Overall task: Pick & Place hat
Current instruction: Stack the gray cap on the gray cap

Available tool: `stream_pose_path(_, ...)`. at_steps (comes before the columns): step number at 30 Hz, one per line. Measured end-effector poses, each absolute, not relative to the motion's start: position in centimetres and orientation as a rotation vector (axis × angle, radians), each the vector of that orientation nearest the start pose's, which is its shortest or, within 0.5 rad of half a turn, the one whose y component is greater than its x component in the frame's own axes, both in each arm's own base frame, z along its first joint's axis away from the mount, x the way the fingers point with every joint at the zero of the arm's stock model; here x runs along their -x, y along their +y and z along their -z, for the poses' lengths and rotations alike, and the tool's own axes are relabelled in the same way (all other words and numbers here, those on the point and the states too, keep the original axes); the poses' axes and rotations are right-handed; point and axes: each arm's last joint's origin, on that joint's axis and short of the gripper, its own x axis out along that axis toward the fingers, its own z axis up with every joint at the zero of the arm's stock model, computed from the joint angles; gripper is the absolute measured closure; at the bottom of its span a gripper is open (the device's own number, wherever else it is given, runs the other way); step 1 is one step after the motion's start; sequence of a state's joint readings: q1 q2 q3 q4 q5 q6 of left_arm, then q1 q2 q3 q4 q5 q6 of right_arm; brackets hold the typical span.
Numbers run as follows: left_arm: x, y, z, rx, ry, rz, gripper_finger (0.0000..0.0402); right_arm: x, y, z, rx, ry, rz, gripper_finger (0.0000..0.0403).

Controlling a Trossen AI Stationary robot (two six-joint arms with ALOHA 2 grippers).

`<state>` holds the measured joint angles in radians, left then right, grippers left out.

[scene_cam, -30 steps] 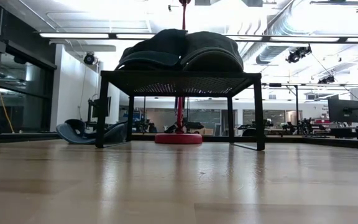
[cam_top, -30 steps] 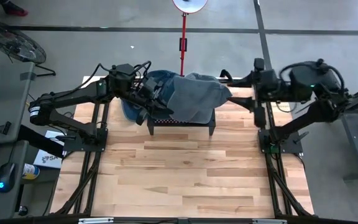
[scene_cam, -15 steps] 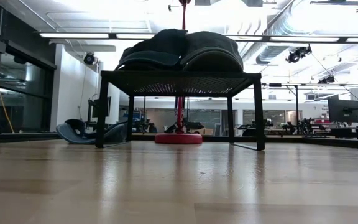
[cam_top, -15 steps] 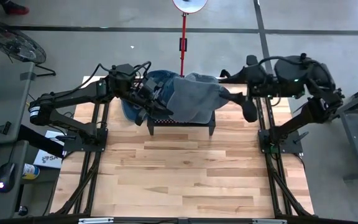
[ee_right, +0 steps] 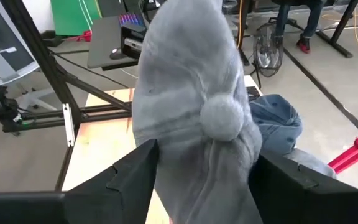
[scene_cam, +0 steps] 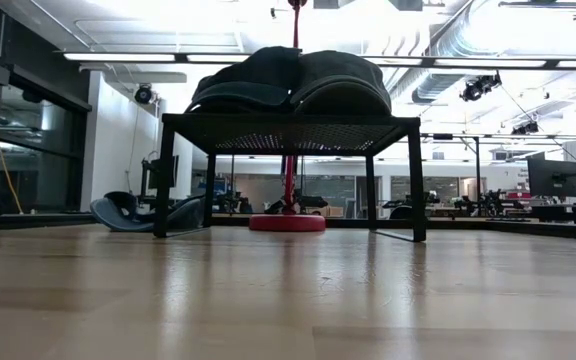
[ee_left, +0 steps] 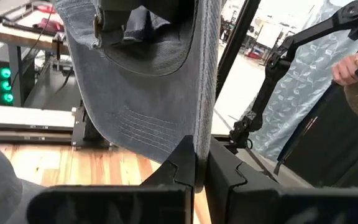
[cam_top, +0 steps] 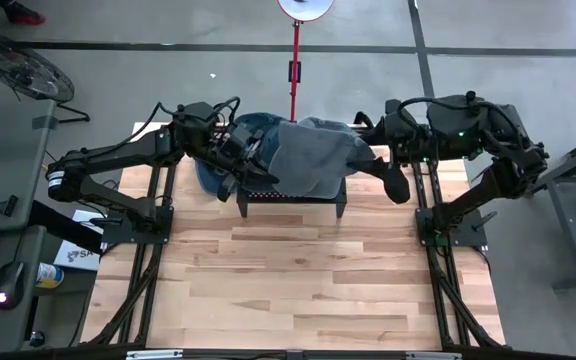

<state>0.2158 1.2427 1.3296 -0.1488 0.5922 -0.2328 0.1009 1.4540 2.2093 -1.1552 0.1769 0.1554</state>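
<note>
A black wire rack stands at the table's far middle and carries two hats side by side. The blue denim hat lies on its left part, the grey hat with a top button is held in the air above the rack. Two hats rest on the rack top in the low view, below the grey hat. My left gripper is shut on the grey hat. My right gripper is open at the grey hat's right end, one finger on either side of its crown. My left gripper pinches the grey hat's brim edge between its two fingers, coming from the table's left side. The cloth rises straight out of the shut fingertips, with the hat's inside and strap buckle facing the wrist camera. The hat is up in the air above the rack.
A red stand with a pole rises just beyond the table's far edge, behind the rack. The wooden table stretches bare toward the near edge. A person's hand and patterned garment show in the room beyond, in the left wrist view.
My right arm has swung in from the table's right edge toward the grey hat and turned, so its open fingers now flank the hat's right end. The hats and my left gripper have kept still.
</note>
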Motion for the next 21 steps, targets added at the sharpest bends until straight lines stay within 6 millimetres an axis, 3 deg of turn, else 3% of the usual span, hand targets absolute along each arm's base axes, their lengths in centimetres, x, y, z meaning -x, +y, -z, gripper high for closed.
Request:
stream_pose_path(7,-26.3,4.1,-43.1,0.254,0.085,0.370,0.0394,-21.5,1.6,-54.2,-0.102,0.364,0.111,0.0230)
stream_pose_path(19,-26.3,4.1,-43.0,0.255,0.088,0.374,0.0394,-21.4,1.6,-55.5,-0.085,0.241,0.095,0.0388)
stream_pose_path(21,-26.3,4.1,-43.0,0.255,0.088,0.373,0.0394,-21.4,1.6,-55.6,-0.077,0.234,0.090,0.0396)
